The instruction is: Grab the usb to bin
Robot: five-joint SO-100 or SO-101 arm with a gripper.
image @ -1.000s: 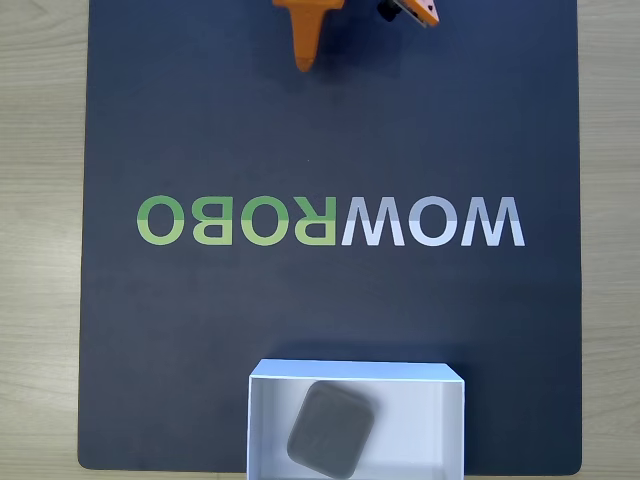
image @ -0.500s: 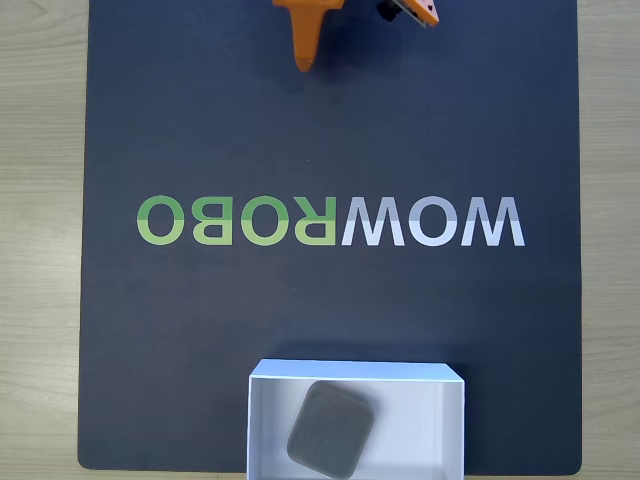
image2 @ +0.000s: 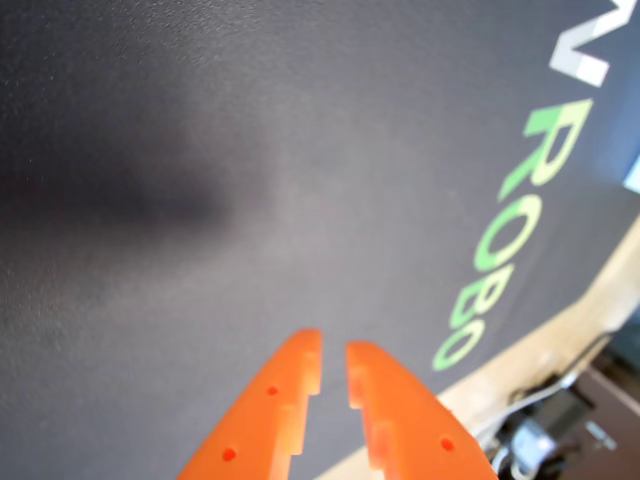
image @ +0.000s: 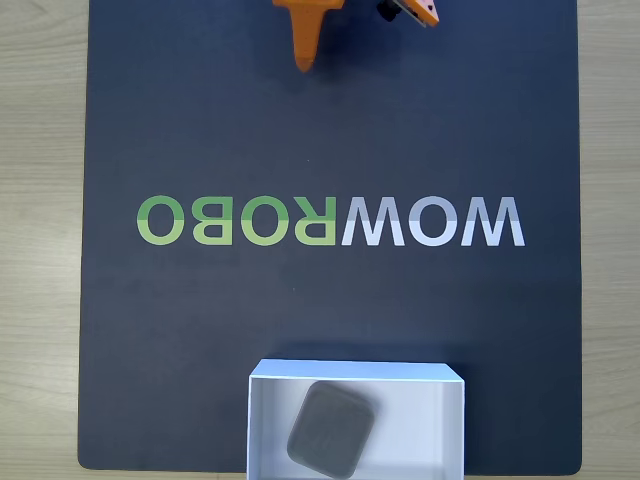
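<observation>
The usb, a small grey rounded block, lies tilted inside the white bin at the bottom middle of the fixed view. My orange gripper is far from it at the top edge of that view, tip pointing down over the dark mat. In the wrist view the gripper enters from the bottom, its two fingers almost together with a thin slit between them and nothing held.
A dark mat with the mirrored WOWROBO lettering covers the wooden table. Another orange arm part shows at the top edge. In the wrist view, cables lie beyond the mat's edge.
</observation>
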